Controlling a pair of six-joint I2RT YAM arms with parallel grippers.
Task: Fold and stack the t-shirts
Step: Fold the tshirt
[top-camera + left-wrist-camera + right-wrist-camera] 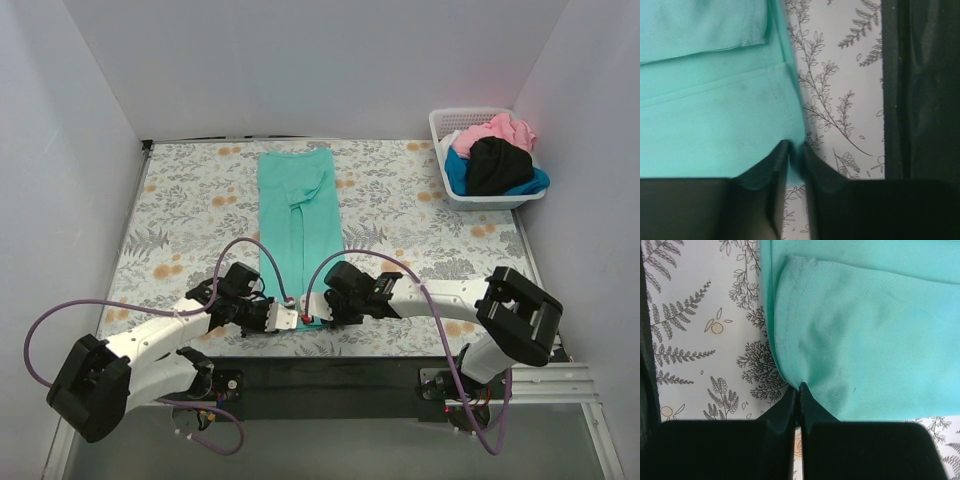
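Left gripper (pixel 794 150) and right gripper (pixel 799 390): we're pinching both narrow onto the near hem of the teal-green soft cloth t-shirt (pixel 298 205). It's lying as a long folded strip mid-way across the grey-and-orange floral table cloth (pixel 190 210).

Plain white walls enclose the bench (pixel 420 215) on three sides: back wall (pixel 330 60), left wall (pixel 50 150), right wall (pixel 600 150). A grey-and-orange floral cloth (pixel 190 200) covers the bench up to a black strip (pixel 330 385) along its near edge. The light is soft and even.
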